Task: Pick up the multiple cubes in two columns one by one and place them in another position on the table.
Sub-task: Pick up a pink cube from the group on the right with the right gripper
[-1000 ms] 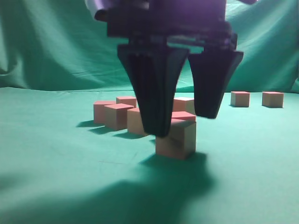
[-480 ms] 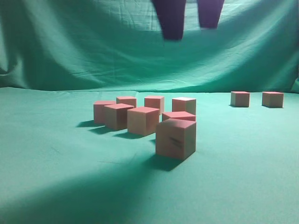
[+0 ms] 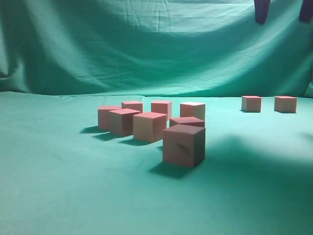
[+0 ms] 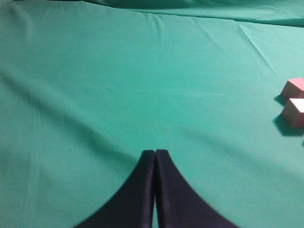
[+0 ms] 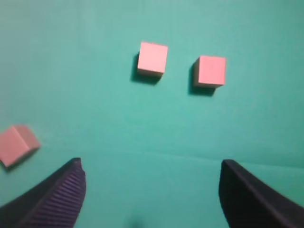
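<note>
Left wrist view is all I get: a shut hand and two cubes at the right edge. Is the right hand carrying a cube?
Observer: No. The right hand is open and empty, above the table.
Operator: What lies under it?
Observer: A pair of cubes, side by side but apart, with a third cube at the left edge.
Operator: And the main group?
Observer: The exterior view shows a cluster of eight; its front cube stands in shadow.
</note>
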`<state>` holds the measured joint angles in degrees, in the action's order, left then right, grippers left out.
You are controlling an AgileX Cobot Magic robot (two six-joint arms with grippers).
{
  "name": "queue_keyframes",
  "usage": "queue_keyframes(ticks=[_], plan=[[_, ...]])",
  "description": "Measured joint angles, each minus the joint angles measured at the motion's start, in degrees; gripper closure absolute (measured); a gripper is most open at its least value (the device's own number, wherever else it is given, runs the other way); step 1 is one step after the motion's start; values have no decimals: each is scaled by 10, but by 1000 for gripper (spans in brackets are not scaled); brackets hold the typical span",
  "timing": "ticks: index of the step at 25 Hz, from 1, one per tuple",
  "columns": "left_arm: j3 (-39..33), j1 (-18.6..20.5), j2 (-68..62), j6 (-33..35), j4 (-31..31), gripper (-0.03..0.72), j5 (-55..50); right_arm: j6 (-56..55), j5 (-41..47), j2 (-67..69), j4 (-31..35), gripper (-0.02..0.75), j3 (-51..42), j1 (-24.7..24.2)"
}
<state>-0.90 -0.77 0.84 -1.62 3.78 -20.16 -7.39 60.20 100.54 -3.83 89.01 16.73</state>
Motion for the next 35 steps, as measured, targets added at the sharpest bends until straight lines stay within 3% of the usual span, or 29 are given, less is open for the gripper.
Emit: queue_keyframes(ticks=[3,5,16,24,31,35], plan=[[0,0,0,0,0,688,0,40,-51,38,80,167,0,-38],[0,0,0,0,0,688,0,54,-83,64,95,167,1,-45],[0,0,0,0,0,688,0,82,-110,215,104,167,117,-46],[0,0,0,0,0,688,0,82,-127,265,102,167,135,-46],[0,0,0,0,0,688,0,82,-136,286,93,448,135,-46],[0,0,0,0,0,688,0,82,-122,286,85,463,144,-46]])
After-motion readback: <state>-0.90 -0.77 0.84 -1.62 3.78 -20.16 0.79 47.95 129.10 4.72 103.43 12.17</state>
